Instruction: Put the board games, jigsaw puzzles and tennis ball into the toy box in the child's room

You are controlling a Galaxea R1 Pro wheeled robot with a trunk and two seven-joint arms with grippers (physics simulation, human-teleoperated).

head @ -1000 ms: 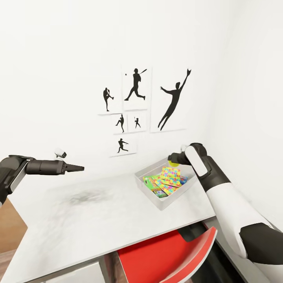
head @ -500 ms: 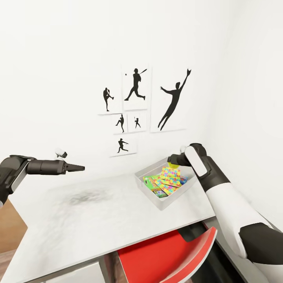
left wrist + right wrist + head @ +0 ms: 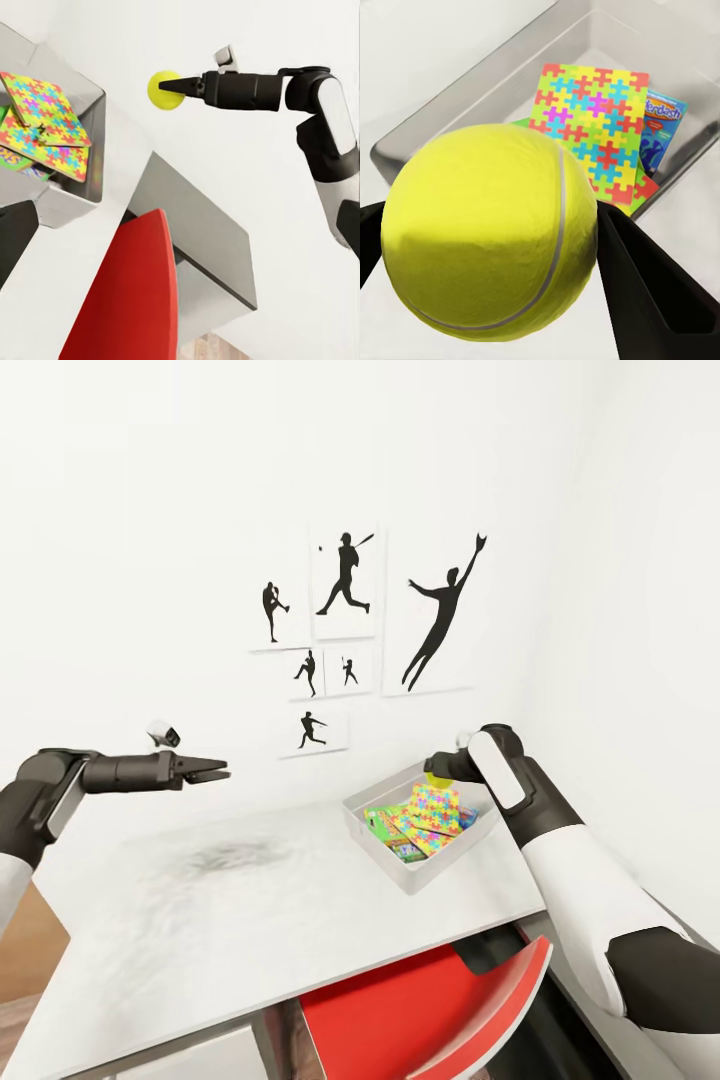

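The light grey toy box [image 3: 385, 855] stands at the white table's [image 3: 250, 920] far right corner. Inside it lie two jigsaw puzzles [image 3: 432, 810], one leaning on the other, over printed board games [image 3: 385, 828]. My right gripper [image 3: 437, 770] hangs just above the box's far side, shut on the yellow-green tennis ball [image 3: 438, 781]. The right wrist view has the ball [image 3: 491, 232] held between dark fingers [image 3: 649, 285], above a puzzle [image 3: 589, 120] and a blue board game [image 3: 664, 127]. My left gripper [image 3: 218, 770] hovers open over the table's left part, holding nothing, far from the box.
Black baseball silhouette pictures [image 3: 345, 585] hang on the white wall behind the table. A red chair [image 3: 420, 1000] is tucked under the table's front edge. In the left wrist view, a lower grey desk top [image 3: 202, 240] joins the table beside the red chair [image 3: 135, 300].
My left arm has risen a little and reached slightly to the right, with the wrist turned. The right gripper and ball have barely shifted above the box.
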